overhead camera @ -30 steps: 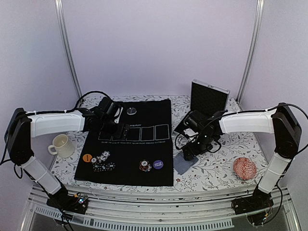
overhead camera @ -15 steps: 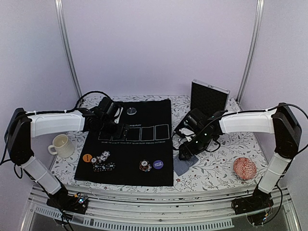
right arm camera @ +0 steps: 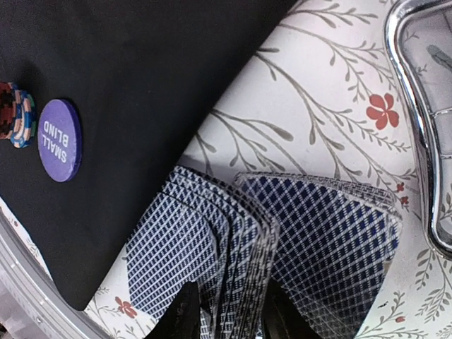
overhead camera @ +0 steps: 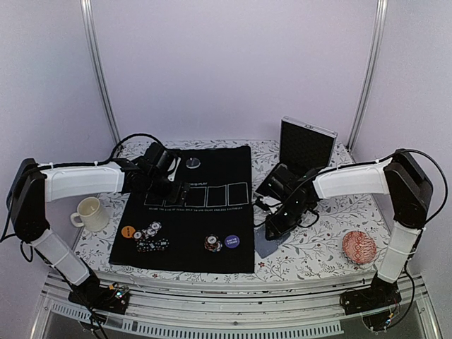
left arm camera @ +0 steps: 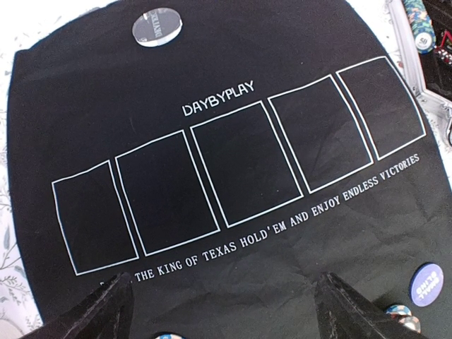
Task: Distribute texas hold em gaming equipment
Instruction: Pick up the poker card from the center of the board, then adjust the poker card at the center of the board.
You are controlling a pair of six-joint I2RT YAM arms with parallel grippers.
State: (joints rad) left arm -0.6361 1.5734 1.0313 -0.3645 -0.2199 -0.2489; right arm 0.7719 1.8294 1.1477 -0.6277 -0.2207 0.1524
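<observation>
A fanned pile of blue-backed playing cards (right arm camera: pixel 332 233) lies on the flowered cloth beside the black mat (overhead camera: pixel 212 212). My right gripper (right arm camera: pixel 233 318) is down on the pile (overhead camera: pixel 272 241), its jaws pinched on the edges of several cards. A purple "small blind" disc (right arm camera: pixel 59 140) and a small chip stack (right arm camera: pixel 18 113) sit on the mat's near right part. An orange disc (overhead camera: pixel 128 231) and more chips (overhead camera: pixel 150 233) lie at the near left, and a silver disc (left arm camera: pixel 157 26) at the far edge. My left gripper (left arm camera: pixel 226 318) hovers open over the mat's printed card boxes, holding nothing.
A cream mug (overhead camera: pixel 90 212) stands left of the mat. A red patterned disc (overhead camera: pixel 359 246) lies at the near right. An open metal-edged case (overhead camera: pixel 306 145) stands behind the right gripper, its rim (right arm camera: pixel 409 127) close to the cards, with chips (left arm camera: pixel 420 25) inside.
My right gripper has come down to the left onto the card pile and its jaws have closed on the cards. The left arm has stayed still.
</observation>
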